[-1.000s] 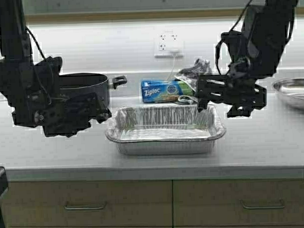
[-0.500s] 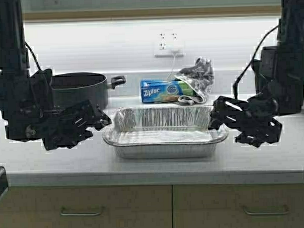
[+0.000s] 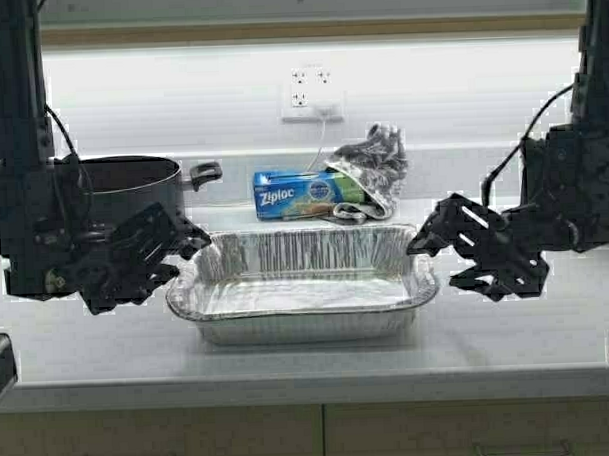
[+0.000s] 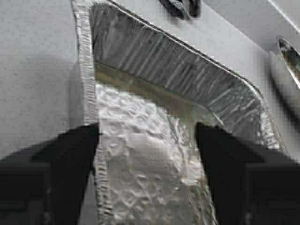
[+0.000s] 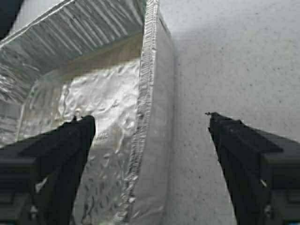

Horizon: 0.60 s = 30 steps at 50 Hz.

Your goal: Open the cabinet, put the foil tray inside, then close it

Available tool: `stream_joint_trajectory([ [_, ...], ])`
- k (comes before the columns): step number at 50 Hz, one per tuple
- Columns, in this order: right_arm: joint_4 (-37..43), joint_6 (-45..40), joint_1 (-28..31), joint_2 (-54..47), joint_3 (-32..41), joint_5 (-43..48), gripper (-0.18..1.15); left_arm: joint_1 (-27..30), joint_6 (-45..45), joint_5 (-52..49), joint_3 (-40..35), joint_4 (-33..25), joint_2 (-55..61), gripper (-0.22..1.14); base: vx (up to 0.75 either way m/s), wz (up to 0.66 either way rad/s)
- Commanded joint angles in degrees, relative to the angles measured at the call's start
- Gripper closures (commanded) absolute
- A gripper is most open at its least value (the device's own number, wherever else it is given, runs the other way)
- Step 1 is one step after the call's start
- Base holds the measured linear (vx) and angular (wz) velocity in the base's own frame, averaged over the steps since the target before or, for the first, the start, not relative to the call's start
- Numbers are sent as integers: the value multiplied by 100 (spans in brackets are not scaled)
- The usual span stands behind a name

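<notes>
The foil tray (image 3: 302, 293) sits empty on the grey counter, long side facing me. My left gripper (image 3: 185, 254) is open at the tray's left end. In the left wrist view (image 4: 146, 136) its jaws span the tray's end rim (image 4: 86, 84), one finger over the counter and one over the tray floor. My right gripper (image 3: 433, 264) is open at the tray's right end. In the right wrist view (image 5: 150, 119) it straddles the rim (image 5: 146, 89) the same way. Only the wall cabinet's tan bottom edge (image 3: 298, 28) shows; its doors are out of view.
A black pot (image 3: 133, 184) stands behind my left arm. A blue Ziploc box (image 3: 301, 191) and a crumpled cloth (image 3: 374, 161) lie behind the tray, below a wall outlet (image 3: 310, 93). A steel bowl (image 4: 285, 65) sits further right. Base cabinet drawers (image 3: 312, 438) lie below the counter edge.
The robot has moved: the whole scene has shifted left and down in the high view. Both grippers have come down to the tray's two ends, the right one from behind the tray.
</notes>
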<state>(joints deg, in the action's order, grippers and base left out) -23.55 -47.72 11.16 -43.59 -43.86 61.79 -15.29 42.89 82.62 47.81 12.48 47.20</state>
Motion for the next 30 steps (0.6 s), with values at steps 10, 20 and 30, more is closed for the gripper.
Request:
stream_joint_trajectory([
  [10, -817, -809, -158, -237, 545, 369, -6, 413, 1028, 202, -694, 1116, 439, -3, 7, 1],
  [20, -826, -817, -176, -237, 439, 457, -6, 439, 984, 378, -527, 1116, 281, -3, 6, 3],
  [30, -826, -791, -352, -264, 325, 562, -5, 448, 1028, 360, -712, 1125, 264, -3, 2, 3],
])
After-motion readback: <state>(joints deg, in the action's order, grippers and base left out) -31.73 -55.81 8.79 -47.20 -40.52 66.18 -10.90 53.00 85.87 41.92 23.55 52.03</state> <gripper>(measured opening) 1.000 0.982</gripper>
